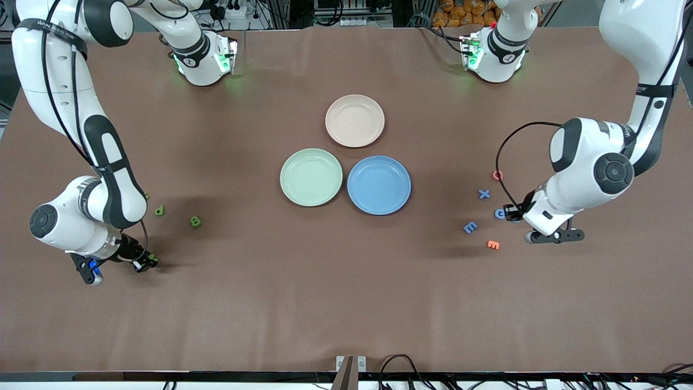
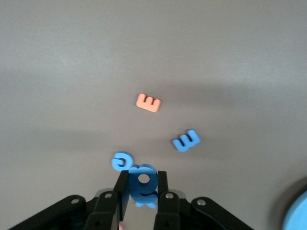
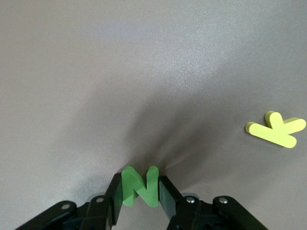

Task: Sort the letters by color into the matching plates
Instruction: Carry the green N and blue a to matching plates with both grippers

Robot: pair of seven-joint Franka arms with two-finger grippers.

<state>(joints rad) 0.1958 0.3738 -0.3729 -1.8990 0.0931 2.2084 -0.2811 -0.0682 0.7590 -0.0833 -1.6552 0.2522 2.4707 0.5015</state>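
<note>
My left gripper (image 1: pixel 511 212) (image 2: pixel 143 175) is well above the table at the left arm's end, shut on a blue letter (image 2: pixel 143 184) with a round hole. Beside it lie a blue curled letter (image 2: pixel 122 161) (image 1: pixel 499 214), a blue E (image 1: pixel 470 227) (image 2: pixel 186 140) and a blue X (image 1: pixel 484 193). My right gripper (image 1: pixel 146 264) (image 3: pixel 140 178) is down at the table at the right arm's end, its fingers pressed on both sides of a green N (image 3: pixel 140 186). Two green letters (image 1: pixel 159 210) (image 1: pixel 195 221) lie farther from the front camera. The pale green plate (image 1: pixel 311 177) and blue plate (image 1: pixel 379 184) sit mid-table, nothing in them.
A beige-pink plate (image 1: pixel 354 120) stands farther back than the other two. An orange E (image 1: pixel 492 245) (image 2: pixel 148 102) and a red letter (image 1: pixel 497 175) lie among the blue ones. A yellow-green K (image 3: pixel 277 129) lies near the right gripper.
</note>
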